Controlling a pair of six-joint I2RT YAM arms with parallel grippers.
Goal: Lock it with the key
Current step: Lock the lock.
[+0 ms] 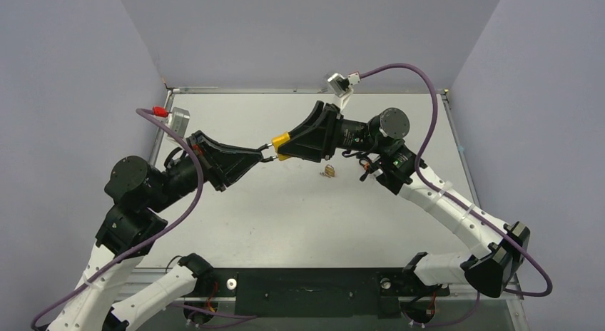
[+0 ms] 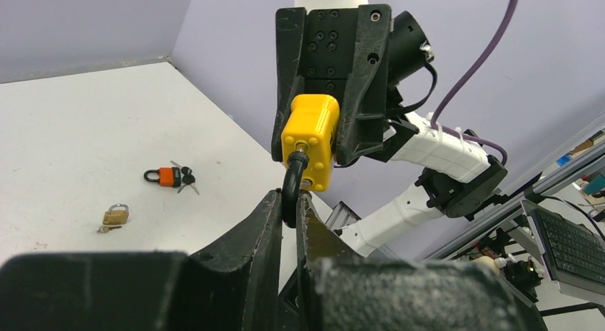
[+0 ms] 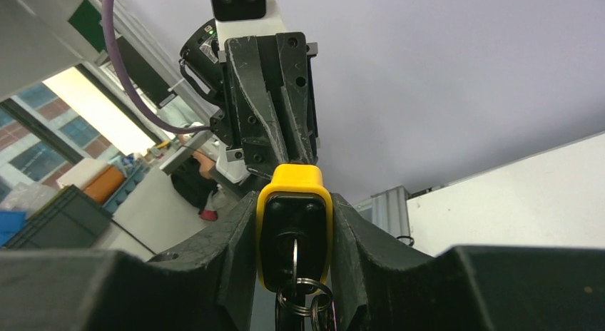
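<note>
Lavender walls enclose a white table [image 1: 285, 217].

Top view: both arms reach inward and meet above the table's middle. The right gripper [image 1: 284, 147] clamps the body of the yellow padlock [image 1: 280, 140], which is held up off the surface. The left gripper [image 1: 267, 155] meets it from the left, fingers drawn together at the lock's dark shackle. A brass padlock [image 1: 329, 172] lies on the table near the right gripper, apart from both arms.

Left wrist view: the left gripper's fingers [image 2: 265, 224] are pressed together on the black shackle [image 2: 290, 182], with the loop pinched between their tips. The yellow padlock [image 2: 310, 142] hangs above them, its body pinched between the right gripper's two fingers. On the table beyond lie an orange padlock [image 2: 168, 177] with a bunch of keys [image 2: 187, 179] against it, and the brass padlock [image 2: 114, 216] well apart from them, closer to the camera.

Right wrist view: the yellow padlock [image 3: 294, 231] sits squarely between the right fingers, keyhole face toward the camera. A key [image 3: 294, 254] stands in the keyhole, with a key ring [image 3: 305, 299] hanging from it. The left gripper's body shows behind the lock, and its fingertips are hidden by the lock.
</note>
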